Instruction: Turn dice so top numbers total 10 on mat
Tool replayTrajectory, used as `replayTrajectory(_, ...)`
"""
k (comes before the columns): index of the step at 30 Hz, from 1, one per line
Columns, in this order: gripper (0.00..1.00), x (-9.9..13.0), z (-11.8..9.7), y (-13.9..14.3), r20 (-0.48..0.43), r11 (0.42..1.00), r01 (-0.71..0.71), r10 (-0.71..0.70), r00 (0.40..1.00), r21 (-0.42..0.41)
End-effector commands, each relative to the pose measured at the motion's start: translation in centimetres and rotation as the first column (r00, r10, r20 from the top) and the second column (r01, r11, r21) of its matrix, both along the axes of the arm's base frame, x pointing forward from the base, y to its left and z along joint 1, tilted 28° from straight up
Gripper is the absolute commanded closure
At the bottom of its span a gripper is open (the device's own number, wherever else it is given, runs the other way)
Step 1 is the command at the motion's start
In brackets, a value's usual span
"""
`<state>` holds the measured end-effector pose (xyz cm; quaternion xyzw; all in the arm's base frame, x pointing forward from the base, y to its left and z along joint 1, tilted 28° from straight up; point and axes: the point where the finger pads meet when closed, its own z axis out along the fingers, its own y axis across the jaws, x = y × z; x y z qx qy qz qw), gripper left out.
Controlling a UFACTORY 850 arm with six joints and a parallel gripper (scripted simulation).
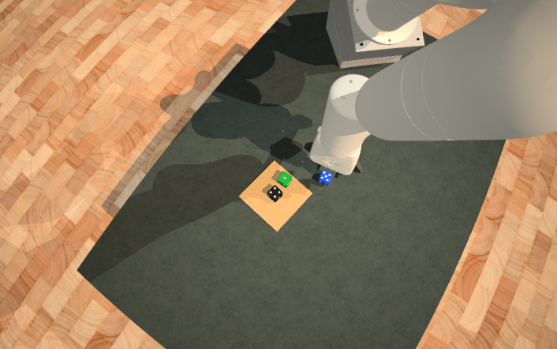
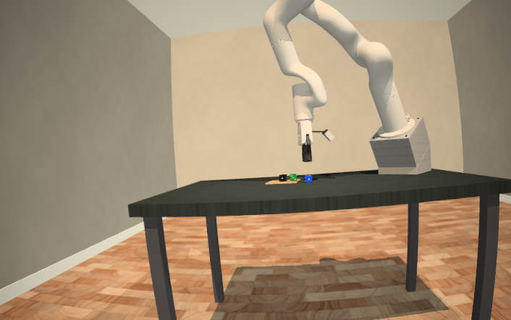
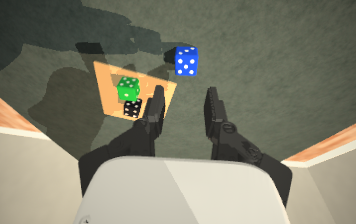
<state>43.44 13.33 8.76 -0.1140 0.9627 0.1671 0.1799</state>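
Observation:
An orange mat (image 1: 279, 200) lies flat on the dark table. A green die (image 1: 284, 178) sits on it near the far corner, one pip up. A black die (image 1: 274, 193) sits beside it on the mat, several pips up. A blue die (image 1: 325, 177) lies on the bare table just right of the mat, several pips up. My gripper (image 2: 307, 158) hangs well above the table, over the blue die. In the wrist view its fingers stand half open with nothing between them; the blue die (image 3: 186, 61) shows beyond the fingertips, and the green die (image 3: 128, 88) and black die (image 3: 132, 108) show to the left.
The robot's base block (image 1: 374, 36) stands at the back of the table. My arm's wrist (image 1: 338, 135) hides part of the table behind the blue die. The table's left edge (image 1: 135, 172) runs diagonally, with wooden floor below.

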Motion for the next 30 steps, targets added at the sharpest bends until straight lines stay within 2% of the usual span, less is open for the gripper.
replayTrajectory(1,0.53,0.0,0.0,0.0,0.001,1.0,0.0,0.0,1.0,0.0)
replayTrajectory(14,0.53,0.3,-0.7,0.3,0.001,1.0,0.0,0.0,1.0,0.0)
replayTrajectory(30,0.53,1.0,-2.7,1.1,0.001,1.0,0.0,0.0,1.0,0.0)
